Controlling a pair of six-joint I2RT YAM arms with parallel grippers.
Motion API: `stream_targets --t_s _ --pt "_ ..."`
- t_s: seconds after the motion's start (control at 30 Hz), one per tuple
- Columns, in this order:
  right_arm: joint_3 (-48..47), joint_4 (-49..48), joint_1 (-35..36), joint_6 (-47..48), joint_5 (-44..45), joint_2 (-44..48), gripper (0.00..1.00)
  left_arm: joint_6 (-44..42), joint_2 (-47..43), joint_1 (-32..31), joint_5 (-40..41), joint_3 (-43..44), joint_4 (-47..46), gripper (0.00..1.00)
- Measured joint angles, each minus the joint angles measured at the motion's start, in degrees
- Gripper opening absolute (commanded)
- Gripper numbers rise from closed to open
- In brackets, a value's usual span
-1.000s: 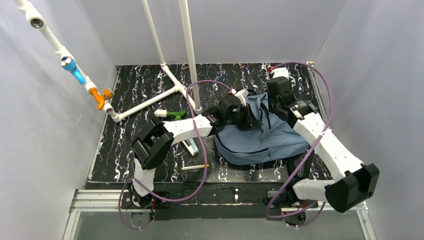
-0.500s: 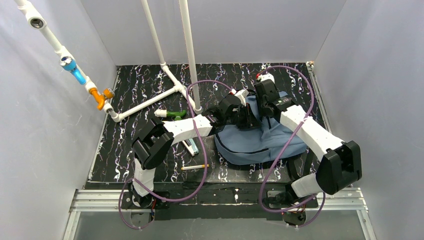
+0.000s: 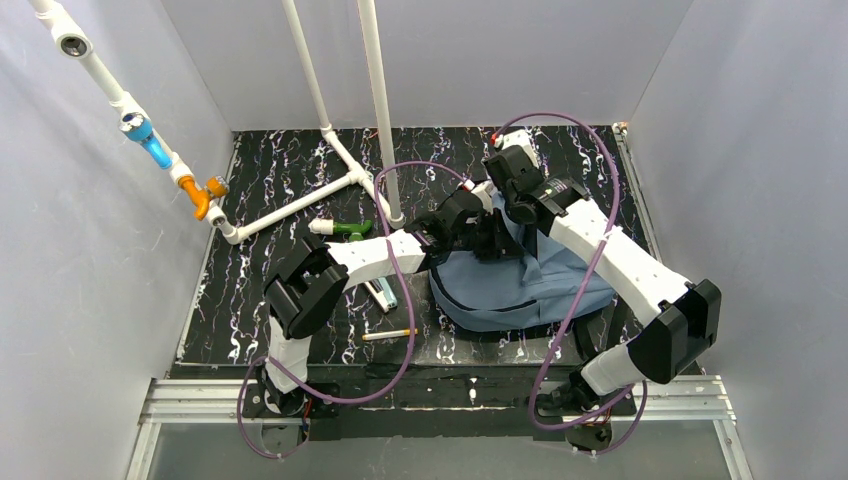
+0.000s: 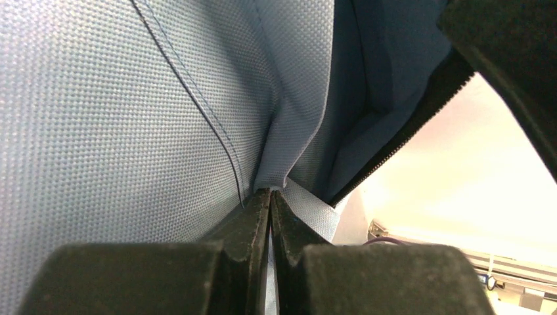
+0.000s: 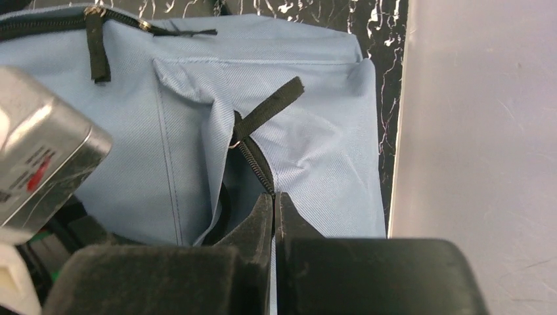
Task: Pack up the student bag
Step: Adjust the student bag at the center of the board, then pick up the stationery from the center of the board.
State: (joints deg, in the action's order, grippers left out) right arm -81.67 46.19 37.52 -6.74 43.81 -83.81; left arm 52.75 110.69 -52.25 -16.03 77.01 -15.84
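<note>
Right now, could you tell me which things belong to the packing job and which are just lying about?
In the job: student bag; left gripper and right gripper, both shut on its fabric.
Lying about: pencil, green-handled item, white pipe frame, all untouched.

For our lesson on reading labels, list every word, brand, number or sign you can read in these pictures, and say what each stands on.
No text here can be read.
Silvery box at the left of the right wrist view: dark print and a red mark, too blurred to read.
Student bag: no word, logo or number shows on its fabric in any view.
</note>
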Motion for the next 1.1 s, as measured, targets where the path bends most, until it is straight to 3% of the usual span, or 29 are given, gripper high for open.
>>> stream_targets --t_s 0.13,0.23,0.33,0.53,0.7,0.87,0.97,1.1 --pt "-1.46 3.41 0.00 1.99 -2.36 -0.02 0.01 0.11 0.09 0.00 -0.72 0.00 0.02 0.13" --pt "-1.46 3.87 0.00 3.39 -3.10 -0.04 0.01 0.07 0.11 0.00 -1.57 0.09 0.07 0.40" --pt "-1.38 3.76 -0.04 4.20 -3.80 -0.02 0.01 -0.63 -1.07 -0.04 -3.13 0.24 1.11 0.56" --pt "-0.17 2.38 -0.81 5.44 -5.20 0.28 0.01 -9.27 -14.12 0.44 -2.38 -3.10 14.53 0.76" --pt "1.03 0.96 -1.29 5.73 -7.10 0.85 0.01 -21.94 -37.55 0.87 -2.40 -13.03 25.75 0.83" --pt "2.01 -0.09 -1.55 5.92 -8.72 1.64 0.01 -33.42 -58.12 0.68 2.05 -26.03 37.31 0.96" --pt "2.40 -0.70 -1.57 5.99 -9.53 2.25 0.01 -36.98 -61.40 0.70 4.28 -32.59 42.75 0.95" --pt "2.84 -1.09 -1.75 6.16 -10.49 2.93 0.01 -39.32 -53.53 0.70 6.34 -33.86 45.55 0.87"
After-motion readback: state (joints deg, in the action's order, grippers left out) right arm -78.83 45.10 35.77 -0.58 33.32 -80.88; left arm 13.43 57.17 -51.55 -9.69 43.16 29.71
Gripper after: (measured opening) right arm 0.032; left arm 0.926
